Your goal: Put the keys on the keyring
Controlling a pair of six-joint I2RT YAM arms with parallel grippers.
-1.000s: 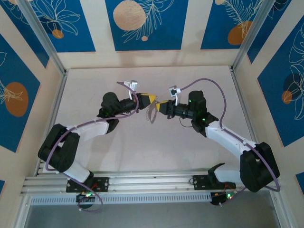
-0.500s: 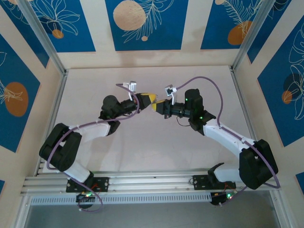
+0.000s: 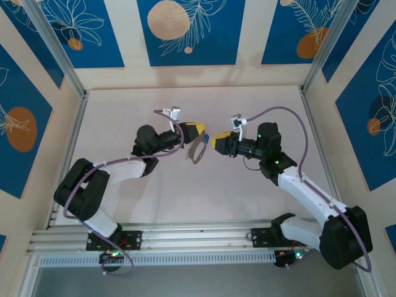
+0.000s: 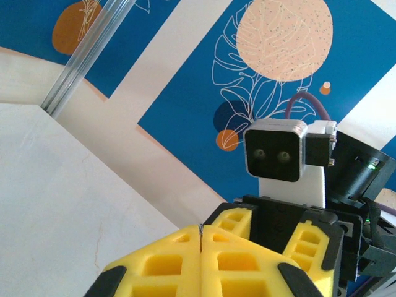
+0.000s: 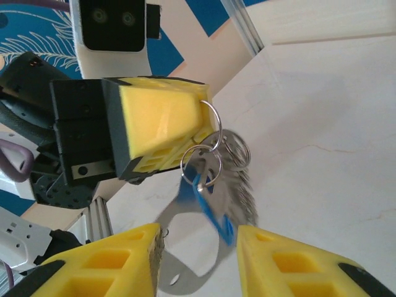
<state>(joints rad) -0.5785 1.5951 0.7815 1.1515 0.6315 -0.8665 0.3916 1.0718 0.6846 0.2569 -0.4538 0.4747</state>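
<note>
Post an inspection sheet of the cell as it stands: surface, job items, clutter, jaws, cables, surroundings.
Surface: pale table, faint hairline marks.
Job's things: blue key and grey keyring hang in one bunch from a thin wire ring, off the table; keyring blurred.
Clutter: nothing seen.
Grippers: left gripper jaws shut on the wire ring; right gripper jaws open, facing the bunch, contact unclear.
Cables: purple cable arcs over the right arm; another runs along the left.
Surroundings: blue leaf-print panels, aluminium posts, rail at near edge.
</note>
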